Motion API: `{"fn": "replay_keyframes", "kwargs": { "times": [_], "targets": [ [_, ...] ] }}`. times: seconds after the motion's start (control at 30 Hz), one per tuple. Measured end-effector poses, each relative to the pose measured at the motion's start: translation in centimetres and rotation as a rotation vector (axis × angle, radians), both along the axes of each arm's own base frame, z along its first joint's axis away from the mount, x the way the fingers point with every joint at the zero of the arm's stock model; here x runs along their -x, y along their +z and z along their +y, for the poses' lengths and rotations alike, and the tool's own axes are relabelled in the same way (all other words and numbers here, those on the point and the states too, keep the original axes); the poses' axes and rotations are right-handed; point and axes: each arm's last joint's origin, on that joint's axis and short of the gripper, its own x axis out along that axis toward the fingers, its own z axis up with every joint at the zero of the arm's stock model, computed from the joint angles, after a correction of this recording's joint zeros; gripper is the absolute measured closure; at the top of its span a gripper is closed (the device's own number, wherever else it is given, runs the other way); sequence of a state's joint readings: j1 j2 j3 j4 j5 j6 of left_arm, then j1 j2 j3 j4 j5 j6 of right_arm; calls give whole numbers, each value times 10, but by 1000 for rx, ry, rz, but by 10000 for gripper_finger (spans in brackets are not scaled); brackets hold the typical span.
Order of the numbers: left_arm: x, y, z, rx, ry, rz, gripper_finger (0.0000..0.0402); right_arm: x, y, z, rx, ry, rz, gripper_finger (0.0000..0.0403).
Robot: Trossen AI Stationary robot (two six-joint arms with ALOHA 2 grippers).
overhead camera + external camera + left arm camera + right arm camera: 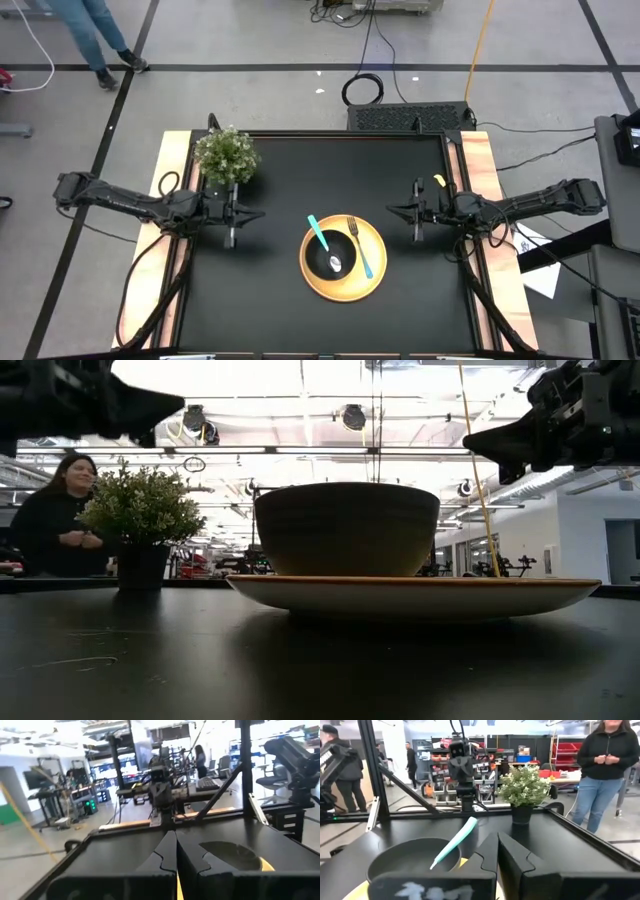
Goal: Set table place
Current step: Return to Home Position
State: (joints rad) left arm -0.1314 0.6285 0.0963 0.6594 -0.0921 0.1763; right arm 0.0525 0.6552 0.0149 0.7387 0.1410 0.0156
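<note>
Plate [345,293]: yellow, flat on the black table [270,300], between the two grippers and apart from both.
Bowl [320,266]: black, on the plate, on the half nearer the left gripper.
Spoon [318,233]: in the bowl, teal handle sticking out over the rim.
Fork [362,255]: on the plate beside the bowl, on the right gripper's side.
Left gripper [262,213]: raised above the table, tips toward the plate, fingers pressed together, holding nothing.
Right gripper [390,209]: opposite it, raised, fingers likewise together and empty.
Plant [227,155]: just beside the left gripper.
</note>
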Motion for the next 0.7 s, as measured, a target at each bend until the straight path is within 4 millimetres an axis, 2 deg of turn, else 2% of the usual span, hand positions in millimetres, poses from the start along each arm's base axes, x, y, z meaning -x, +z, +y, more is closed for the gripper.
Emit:
{"fn": "replay_keyframes", "kwargs": {
  "times": [0.2,0.5,0.7],
  "targets": [
    [10,-19,2,43,22,-9,401,0,1,4,-23,33,-14,403],
    [13,-15,2,-14,27,-46,401,2,6,12,35,73,-61,403],
    [21,-6,-5,-52,-56,-131,401,6,11,15,32,94,-96,403]
  ]
}}
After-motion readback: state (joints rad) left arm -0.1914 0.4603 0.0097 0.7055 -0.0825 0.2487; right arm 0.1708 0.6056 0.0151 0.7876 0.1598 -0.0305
